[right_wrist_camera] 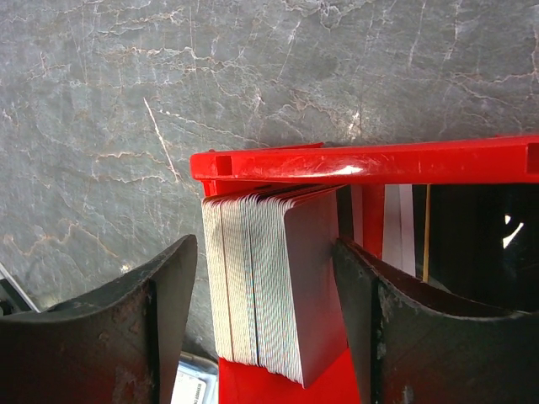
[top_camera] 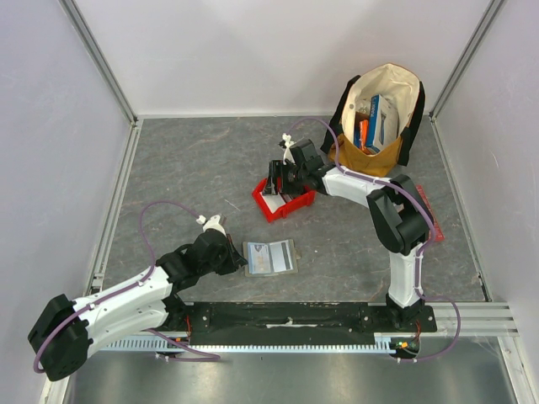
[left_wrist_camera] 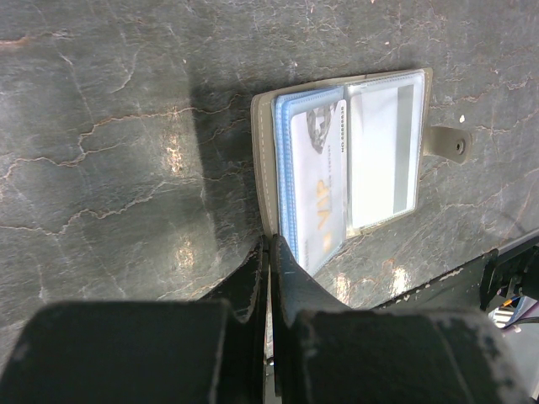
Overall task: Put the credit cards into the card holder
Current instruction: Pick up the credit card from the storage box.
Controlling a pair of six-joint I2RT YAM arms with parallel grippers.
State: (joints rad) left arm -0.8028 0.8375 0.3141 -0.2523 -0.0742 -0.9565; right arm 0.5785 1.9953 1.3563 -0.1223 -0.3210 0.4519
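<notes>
Just left of the card holder (top_camera: 269,257), touching its edge: left hand (left_wrist_camera: 269,252), fingers pressed together; cannot tell whether any cover is nipped between them. On the surface (top_camera: 194,168) itself, lying open and flat: the card holder, with at least one pale printed card (left_wrist_camera: 324,168) already seated in the sleeve nearest that hand, and the clear sleeve beside it holding a white card with a grey stripe. Beyond the holder and to its right: red bin (top_camera: 284,206), with a thick stack of credit cards (right_wrist_camera: 269,286) standing on edge inside. Over that stack: right hand (right_wrist_camera: 263,248), fingers spread to either side of the cards, nothing pinched yet. Judged early in the job: at least two pockets filled, nearly the whole stack left to move.
</notes>
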